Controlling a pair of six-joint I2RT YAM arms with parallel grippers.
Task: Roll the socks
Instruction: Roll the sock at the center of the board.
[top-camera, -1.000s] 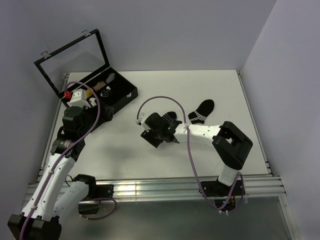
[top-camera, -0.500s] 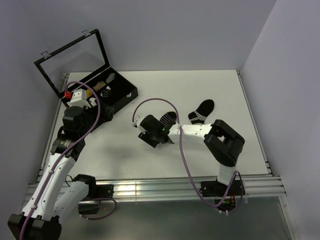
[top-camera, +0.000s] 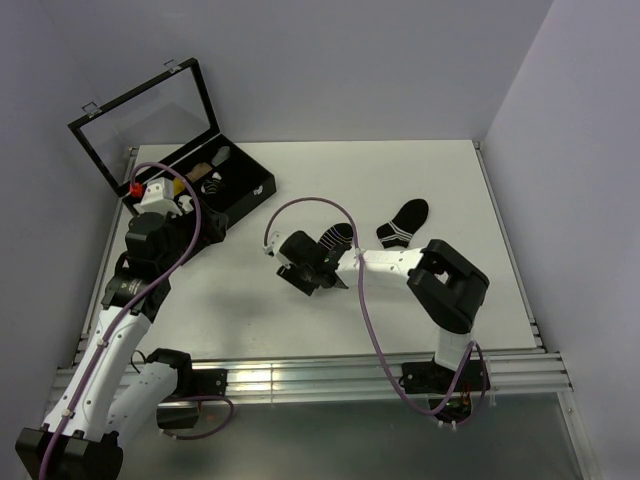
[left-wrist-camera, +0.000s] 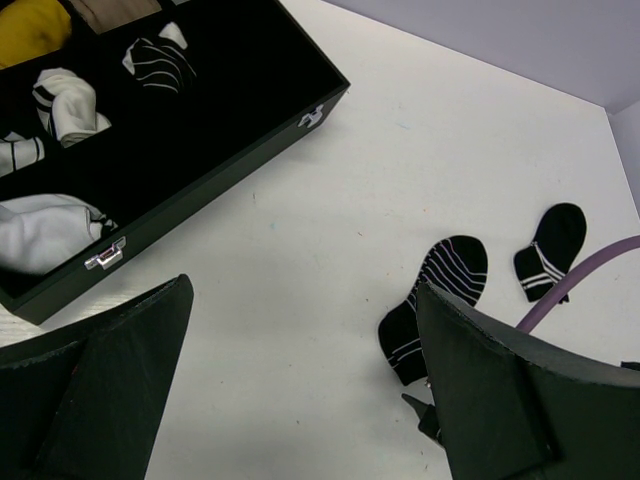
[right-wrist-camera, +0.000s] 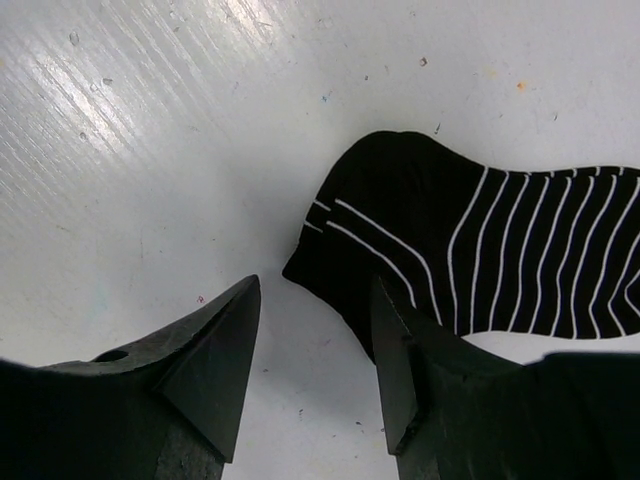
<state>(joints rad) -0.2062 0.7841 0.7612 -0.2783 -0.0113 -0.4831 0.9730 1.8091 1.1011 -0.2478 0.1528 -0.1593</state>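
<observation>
Since a second ago, we note the right gripper has shifted left and narrowed: jaws half open, holding nothing, straddling the cuff corner of one sock on the table. Second sock lies just beside (not touching). Left gripper stands wide, empty.

Legible markings: none
No lettering, brand, number or sign can be read on the striped socks, the black case, its metal latches or the white table; the stripes are plain pattern
</observation>
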